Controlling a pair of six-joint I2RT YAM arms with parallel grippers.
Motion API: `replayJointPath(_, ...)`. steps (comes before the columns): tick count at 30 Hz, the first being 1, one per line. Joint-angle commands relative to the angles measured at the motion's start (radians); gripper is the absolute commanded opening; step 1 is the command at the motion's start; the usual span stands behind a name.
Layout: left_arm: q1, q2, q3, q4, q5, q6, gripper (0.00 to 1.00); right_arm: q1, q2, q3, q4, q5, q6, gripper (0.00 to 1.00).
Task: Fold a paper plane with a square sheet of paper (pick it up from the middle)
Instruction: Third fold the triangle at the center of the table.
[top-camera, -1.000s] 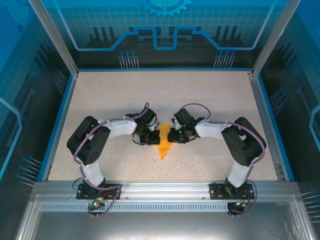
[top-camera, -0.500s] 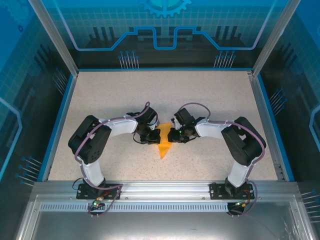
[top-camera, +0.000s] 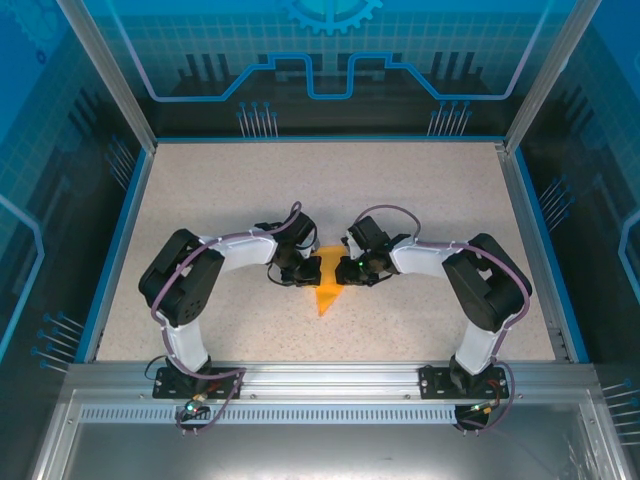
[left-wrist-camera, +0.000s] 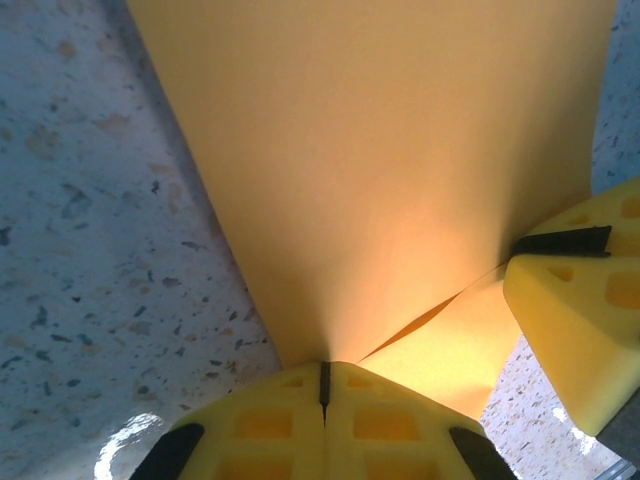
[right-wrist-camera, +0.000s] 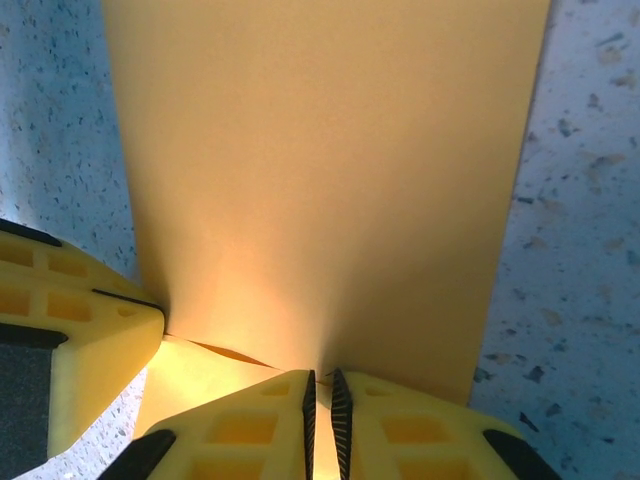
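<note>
The orange sheet of paper (top-camera: 324, 287), creased into a pointed shape with its tip toward the near edge, sits mid-table between both arms. My left gripper (top-camera: 307, 272) is shut on its left edge, and my right gripper (top-camera: 342, 271) is partly open around its right edge. In the left wrist view the paper (left-wrist-camera: 380, 150) rises from my closed left gripper (left-wrist-camera: 323, 385), with a right fingertip (left-wrist-camera: 570, 300) at the side. In the right wrist view the paper (right-wrist-camera: 320, 170) runs into the thin slit of my right gripper (right-wrist-camera: 320, 395); a left fingertip (right-wrist-camera: 70, 320) shows beside it.
The speckled beige table (top-camera: 220, 200) stretches around the paper, bounded by a blue rim (top-camera: 130, 220) and metal frame posts. The arm bases stand on the aluminium rail (top-camera: 320, 380) at the near edge.
Both grippers have hardly moved, and the paper's tip has hardly shifted. The left stays shut on the paper, the right partly open around it.
</note>
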Motion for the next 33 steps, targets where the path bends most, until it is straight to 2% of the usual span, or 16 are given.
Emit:
replayJointPath(1,0.000,0.057,0.009,-0.020,-0.090,0.025,0.04,-0.011,0.035,0.002,-0.053,0.025,-0.026,0.18)
replayJointPath(8,0.001,0.074,0.002,-0.025,-0.098,0.038,0.04,-0.008,-0.034,0.033,-0.084,0.029,-0.038,0.30)
replayJointPath(10,0.001,0.077,0.002,-0.026,-0.098,0.042,0.04,-0.005,-0.062,0.035,-0.088,0.031,-0.037,0.30)
replayJointPath(16,0.000,0.086,0.002,-0.027,-0.099,0.051,0.04,0.010,-0.118,0.002,-0.044,-0.031,-0.005,0.25)
replayJointPath(22,0.000,0.094,-0.002,-0.022,-0.096,0.051,0.04,0.076,-0.125,-0.067,0.056,-0.060,0.069,0.18)
replayJointPath(33,0.000,0.106,-0.018,-0.012,-0.098,0.051,0.04,0.150,-0.074,-0.147,0.235,-0.085,0.124,0.16)
